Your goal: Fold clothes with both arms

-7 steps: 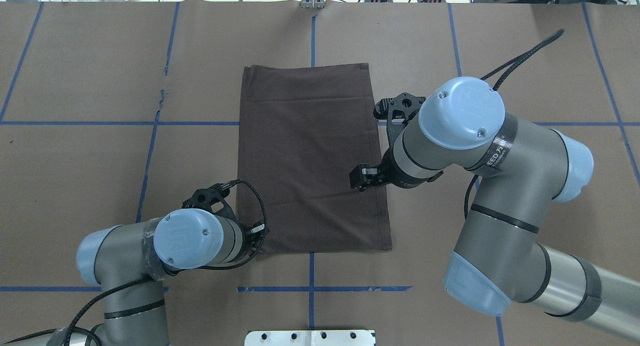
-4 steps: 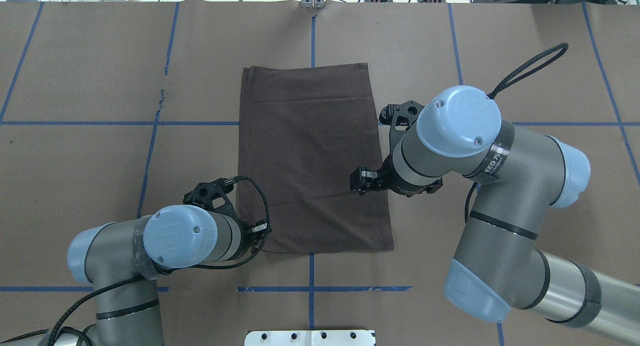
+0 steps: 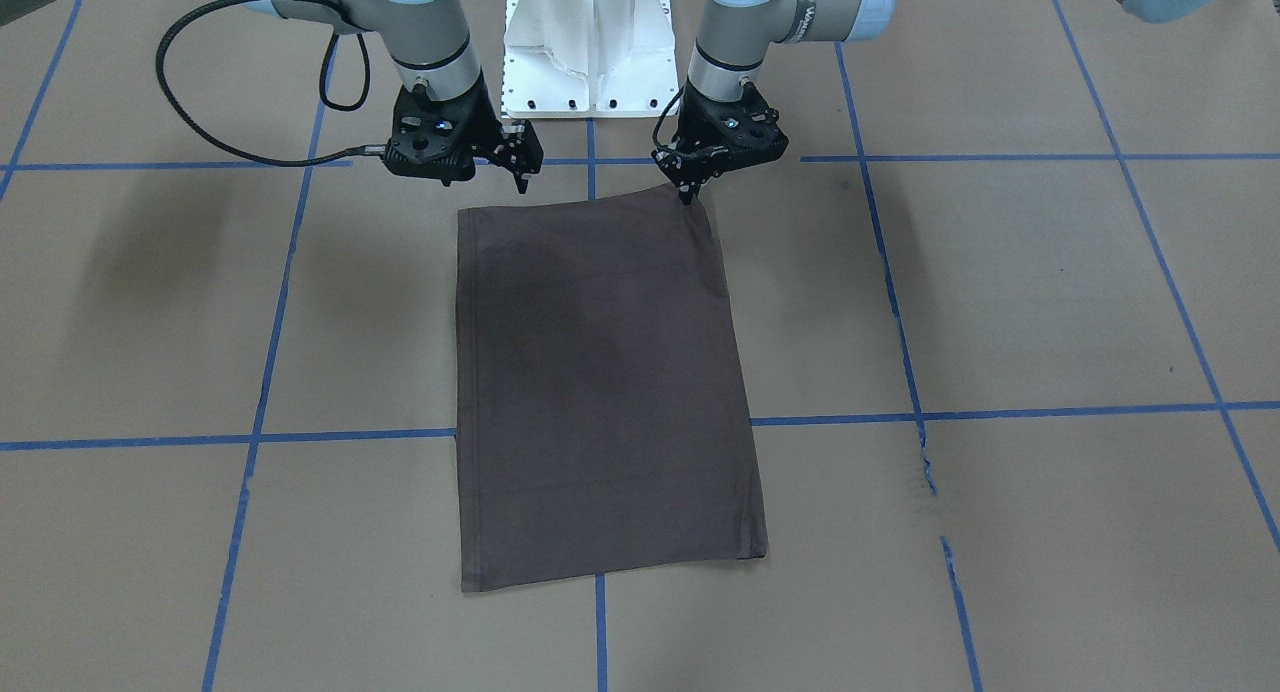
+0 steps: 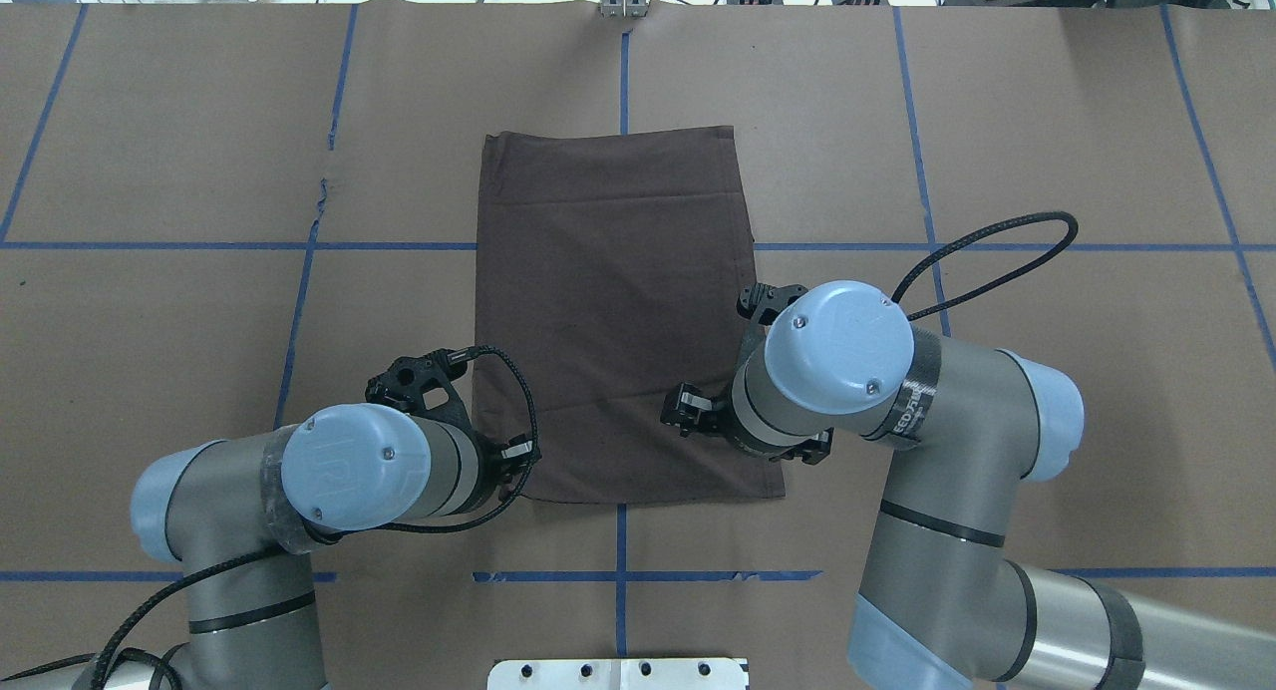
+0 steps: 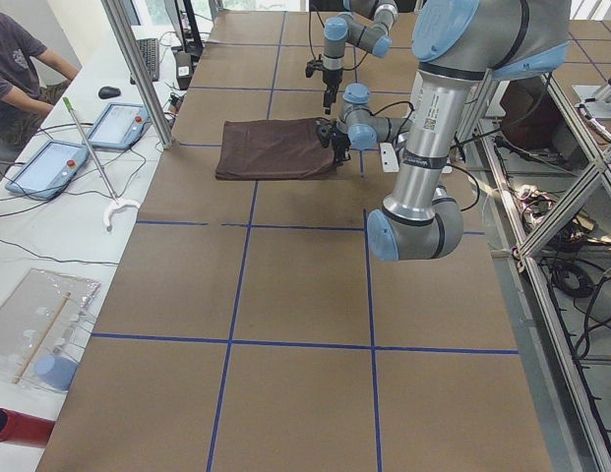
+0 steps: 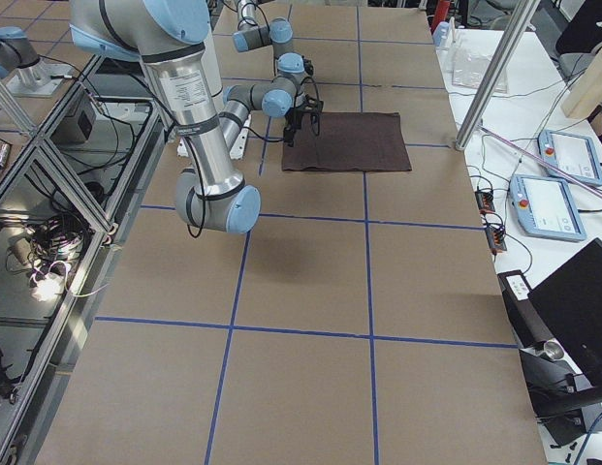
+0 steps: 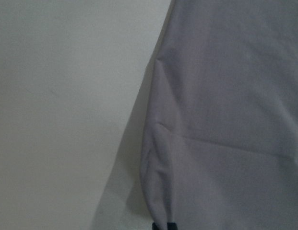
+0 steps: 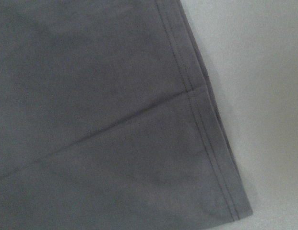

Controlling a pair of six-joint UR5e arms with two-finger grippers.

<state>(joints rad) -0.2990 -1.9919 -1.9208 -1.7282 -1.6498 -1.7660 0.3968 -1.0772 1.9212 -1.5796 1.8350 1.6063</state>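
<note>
The left arm [image 4: 359, 466] is reaching in low at the near-left corner of the T-shirt [image 4: 618, 311]. The left gripper [image 3: 688, 194] is pointing down at that corner with its fingers drawn together on the fabric. In its wrist view the cloth is puckering into a small raised ridge that is running toward the dark fingertip at the bottom edge.

The T-shirt is lying in the middle of the table [image 4: 150, 351], folded into a flat dark brown rectangle. Its long axis is running straight away from the robot toward the far edge. The near end is sitting a little wider than the far end and is drifting slightly toward the robot's right. Collar and sleeves are folded out of sight, so I cannot tell which end is the neck. A blue tape line [image 4: 623, 72] is meeting the middle of each short end.

The right arm [image 4: 837, 346] is bending in over the near-right part of the shirt. The right gripper [image 3: 520, 175] is hanging above the cloth near that corner and gripping nothing. Its fingers are apart. Its wrist camera is looking down on a shirt corner, where a double-stitched hem [image 8: 206, 143] is lying flat on the table.
</note>
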